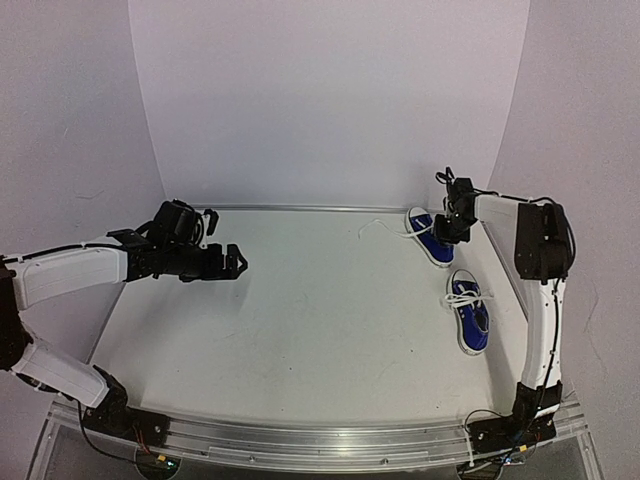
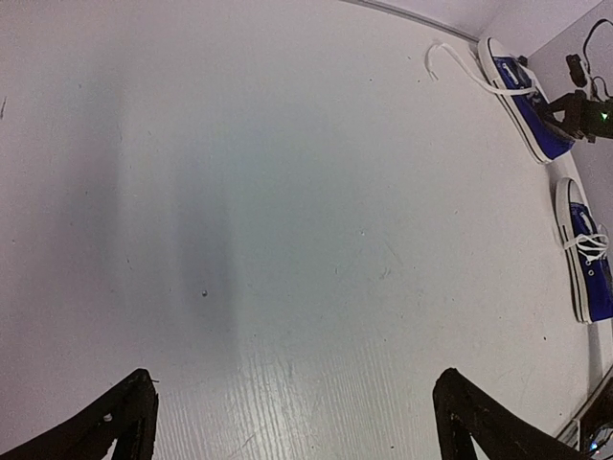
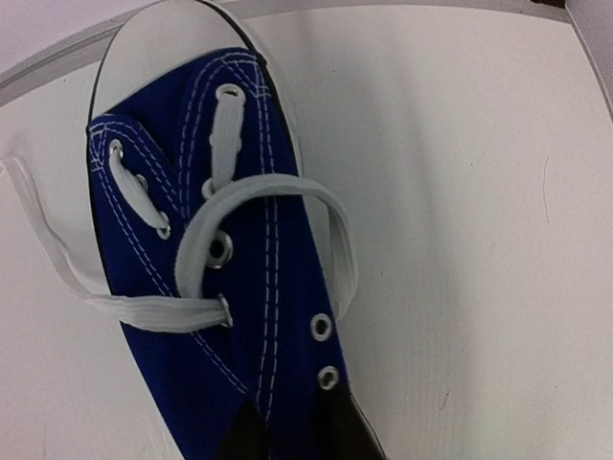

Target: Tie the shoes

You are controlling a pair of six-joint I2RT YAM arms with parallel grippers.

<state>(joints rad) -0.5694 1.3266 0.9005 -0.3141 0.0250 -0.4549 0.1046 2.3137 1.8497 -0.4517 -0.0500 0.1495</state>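
Two blue shoes with white soles lie at the table's right side. The far shoe [image 1: 430, 235] [image 2: 522, 96] has a loose white lace [image 1: 380, 228] trailing to the left. The near shoe [image 1: 470, 315] [image 2: 586, 254] has its laces bunched on top. My right gripper [image 1: 445, 232] [image 3: 302, 431] is down on the far shoe [image 3: 230, 316], its dark fingers [image 3: 359, 436] pinched on the blue canvas flap by the lowest eyelets. A lace [image 3: 259, 196] loops across the tongue. My left gripper [image 1: 225, 262] [image 2: 297, 422] hovers open over bare table at the left, far from both shoes.
White walls enclose the table [image 1: 300, 320] at the back and on both sides; the right wall runs close beside the shoes. A metal rail [image 1: 320, 440] runs along the near edge between the arm bases.
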